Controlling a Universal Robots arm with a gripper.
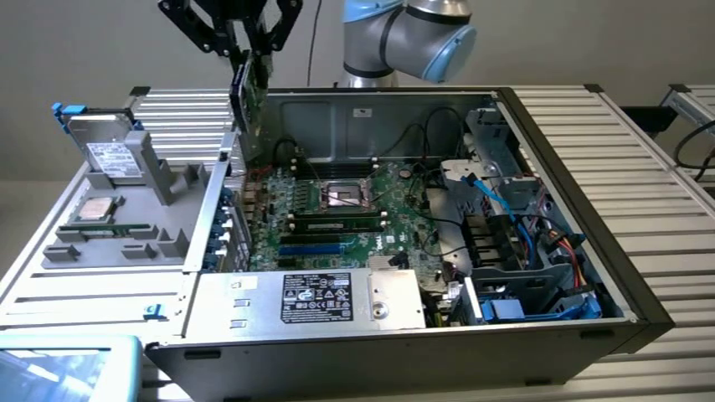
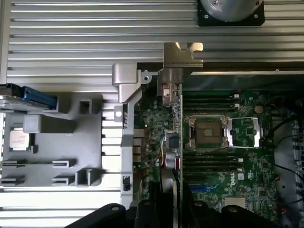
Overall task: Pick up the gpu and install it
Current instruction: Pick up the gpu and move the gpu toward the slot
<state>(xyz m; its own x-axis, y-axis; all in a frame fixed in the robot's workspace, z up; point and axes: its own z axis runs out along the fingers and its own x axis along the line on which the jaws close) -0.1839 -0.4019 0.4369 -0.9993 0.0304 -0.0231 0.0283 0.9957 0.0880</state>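
jaws tight on the gpu [image 1: 250, 100], upright above the motherboard [image 1: 397, 188] of the open case [image 1: 369, 368]

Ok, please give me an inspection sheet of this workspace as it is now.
Surface: slatted metal table, carrying open PC case.
Job's things: gpu held on edge over the motherboard, near the case side at the exterior view's left; not seated.
Clutter: grey tray with drive, CPU, memory stick.
Gripper: gripper shut on gpu.
Cables: blue, orange, black cables inside case.
Surroundings: room wall; blue-edged object at table corner.
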